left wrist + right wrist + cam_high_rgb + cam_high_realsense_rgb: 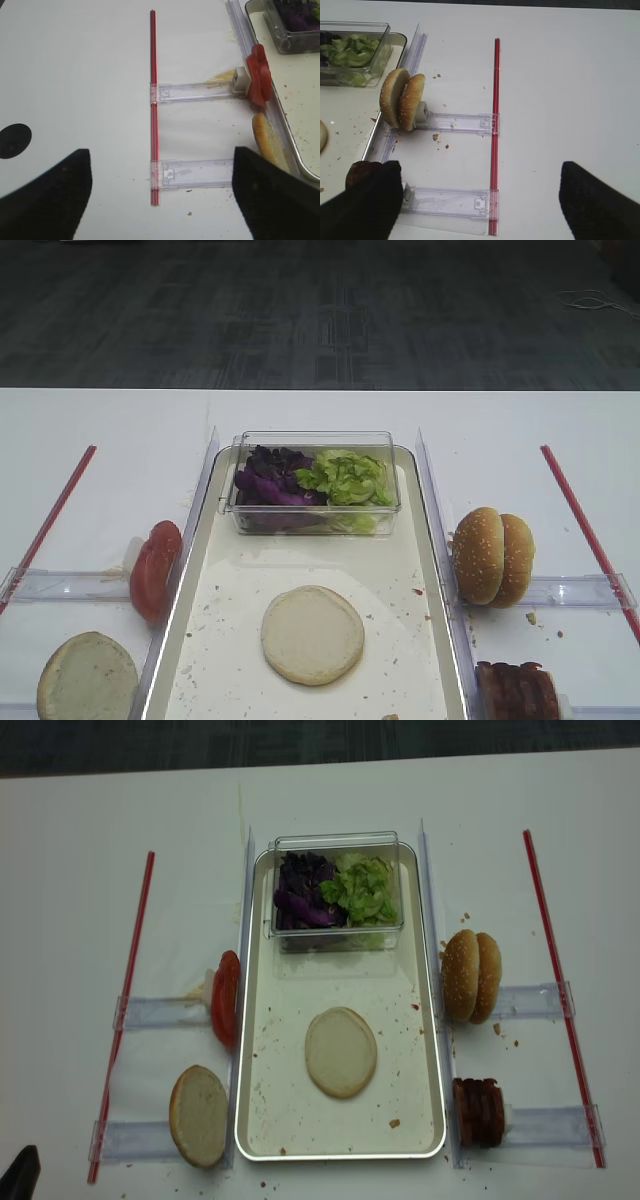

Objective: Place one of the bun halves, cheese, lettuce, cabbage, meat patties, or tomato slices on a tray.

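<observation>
Bun half (312,634) lay flat mid-tray (420,660); likely soft, light, grip by rim. Both claws (left claw (160,192), right claw (480,197)) spread, empty.

tray (262,1120) off-white, crumb-speckled | bun half (341,1052) pale cream | cabbage (300,892) dark purple | lettuce (362,890) light green

A bun half (341,1052) lies flat on the tray (262,1125), between the left gripper (160,195) and right gripper (480,200), which hover over the surface (80,870) on either side. Beyond it, at the tray's far end, a box (337,885) holds cabbage (300,892) beside lettuce (362,890). Ahead of the left gripper, tomato slices (260,75) stand on a side rack (195,92), with a second bun half (200,1115) nearer. Ahead of the right gripper stand sesame buns (402,99); meat patties (478,1112) sit closer.
</observation>
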`<state>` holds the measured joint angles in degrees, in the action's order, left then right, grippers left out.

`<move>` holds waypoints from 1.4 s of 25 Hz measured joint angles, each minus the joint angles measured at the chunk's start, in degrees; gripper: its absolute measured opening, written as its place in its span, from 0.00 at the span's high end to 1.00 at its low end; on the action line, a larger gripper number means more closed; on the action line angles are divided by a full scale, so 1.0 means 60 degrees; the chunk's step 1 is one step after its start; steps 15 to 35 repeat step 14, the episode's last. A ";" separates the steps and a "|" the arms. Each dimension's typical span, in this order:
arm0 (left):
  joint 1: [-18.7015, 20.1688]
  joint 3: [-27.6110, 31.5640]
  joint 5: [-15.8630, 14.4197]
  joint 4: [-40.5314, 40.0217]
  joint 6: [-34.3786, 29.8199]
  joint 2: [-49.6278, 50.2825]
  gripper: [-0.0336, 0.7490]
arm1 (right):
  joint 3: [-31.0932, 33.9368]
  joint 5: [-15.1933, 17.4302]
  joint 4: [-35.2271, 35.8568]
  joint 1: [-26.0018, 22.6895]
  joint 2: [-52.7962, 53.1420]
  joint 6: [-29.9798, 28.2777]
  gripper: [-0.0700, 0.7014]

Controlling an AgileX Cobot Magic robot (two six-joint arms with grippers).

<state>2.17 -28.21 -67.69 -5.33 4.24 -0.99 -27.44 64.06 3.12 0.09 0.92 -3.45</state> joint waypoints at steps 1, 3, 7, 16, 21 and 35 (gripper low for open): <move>0.0000 0.0000 0.0000 0.0000 0.0000 0.0000 0.24 | 0.0000 0.0000 0.0000 0.0000 0.0000 0.0000 0.05; 0.0000 0.0000 0.0000 0.0000 0.0000 0.0000 0.24 | 0.0000 0.0000 0.0000 0.0000 0.0000 0.0000 0.05; 0.0000 0.0000 0.0000 0.0000 0.0000 0.0000 0.24 | 0.0000 0.0000 0.0000 0.0000 0.0000 0.0000 0.05; 0.0000 0.0000 0.0000 0.0000 0.0000 0.0000 0.24 | 0.0000 0.0000 0.0000 0.0000 0.0000 0.0000 0.05; 0.0000 0.0000 0.0000 0.0000 0.0000 0.0000 0.24 | 0.0000 0.0000 0.0000 0.0000 0.0000 0.0000 0.05; 0.0000 0.0000 0.0000 0.0000 0.0000 0.0000 0.24 | 0.0000 0.0000 0.0000 0.0000 0.0000 0.0000 0.05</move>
